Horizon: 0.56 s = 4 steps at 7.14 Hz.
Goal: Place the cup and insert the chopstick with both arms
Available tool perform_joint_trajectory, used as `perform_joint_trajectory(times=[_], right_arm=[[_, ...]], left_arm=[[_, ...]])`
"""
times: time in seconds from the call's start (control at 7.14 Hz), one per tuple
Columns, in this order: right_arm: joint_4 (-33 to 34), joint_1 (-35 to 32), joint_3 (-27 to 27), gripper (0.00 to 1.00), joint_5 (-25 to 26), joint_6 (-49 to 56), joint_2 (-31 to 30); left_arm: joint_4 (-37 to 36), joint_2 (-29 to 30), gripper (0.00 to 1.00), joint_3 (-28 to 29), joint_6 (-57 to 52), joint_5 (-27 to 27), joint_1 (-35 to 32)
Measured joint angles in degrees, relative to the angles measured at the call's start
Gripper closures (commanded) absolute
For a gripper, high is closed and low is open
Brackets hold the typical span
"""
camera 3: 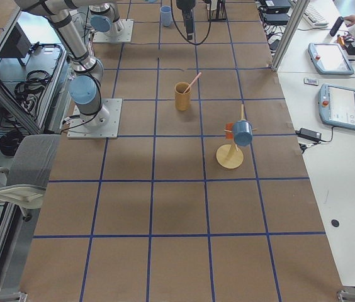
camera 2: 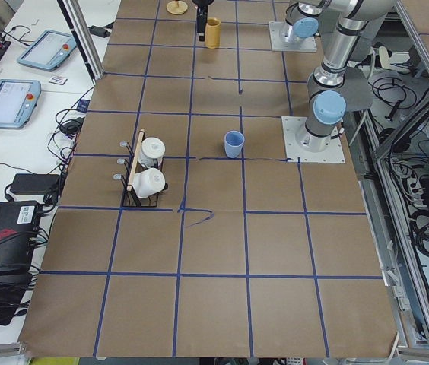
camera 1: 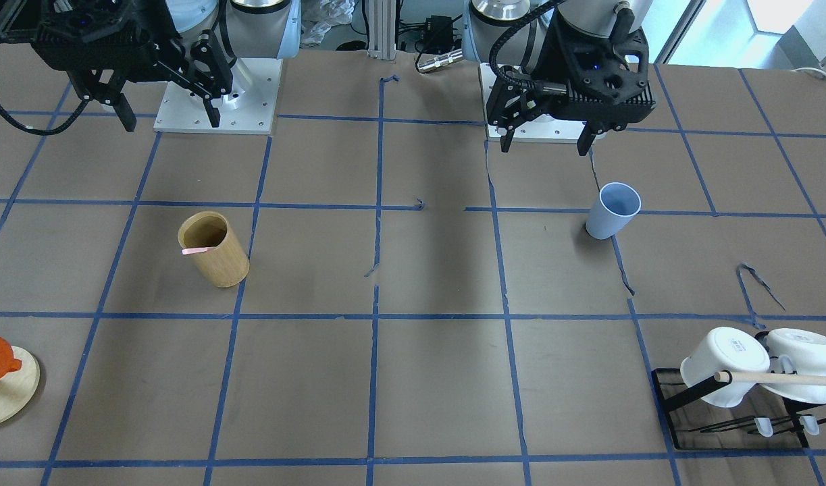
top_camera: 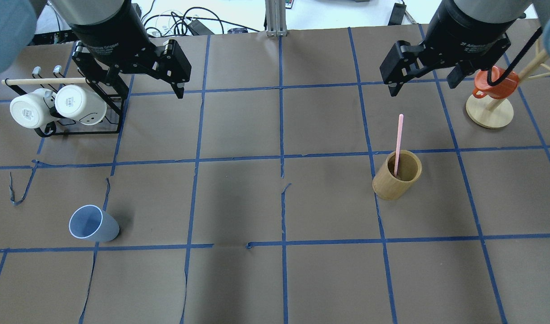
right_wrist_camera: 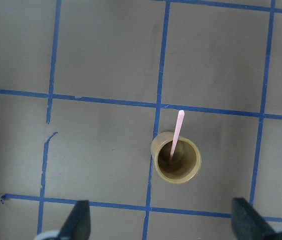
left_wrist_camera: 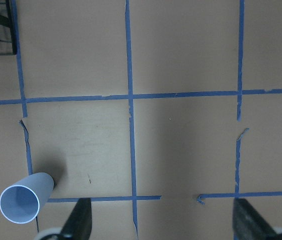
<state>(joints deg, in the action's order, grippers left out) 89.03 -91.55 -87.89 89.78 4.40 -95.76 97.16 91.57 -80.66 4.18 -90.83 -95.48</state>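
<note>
The light blue cup (top_camera: 92, 223) stands upright on the brown table on my left side, also in the front view (camera 1: 612, 210) and the left wrist view (left_wrist_camera: 25, 198). One pink chopstick (top_camera: 398, 141) leans inside the tan bamboo cylinder (top_camera: 394, 180) on my right side, also in the right wrist view (right_wrist_camera: 176, 135). My left gripper (top_camera: 146, 87) is open and empty, high above the table behind the cup. My right gripper (top_camera: 423, 85) is open and empty, high behind the bamboo cylinder.
A black rack (top_camera: 81, 130) with two white mugs (top_camera: 79, 104) and a wooden rod stands at the far left. A wooden stand (top_camera: 488, 114) with an orange cup (top_camera: 495, 83) stands at the far right. Blue tape lines cross the brown paper.
</note>
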Motion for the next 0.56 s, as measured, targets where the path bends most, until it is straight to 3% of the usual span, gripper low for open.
perform_joint_trajectory(times=[0.56], right_arm=[[0.0,0.0,-0.1,0.00,-0.1,0.0,0.0]], left_arm=[[0.8,-0.4,0.00,-0.1,0.0,0.0,0.0]])
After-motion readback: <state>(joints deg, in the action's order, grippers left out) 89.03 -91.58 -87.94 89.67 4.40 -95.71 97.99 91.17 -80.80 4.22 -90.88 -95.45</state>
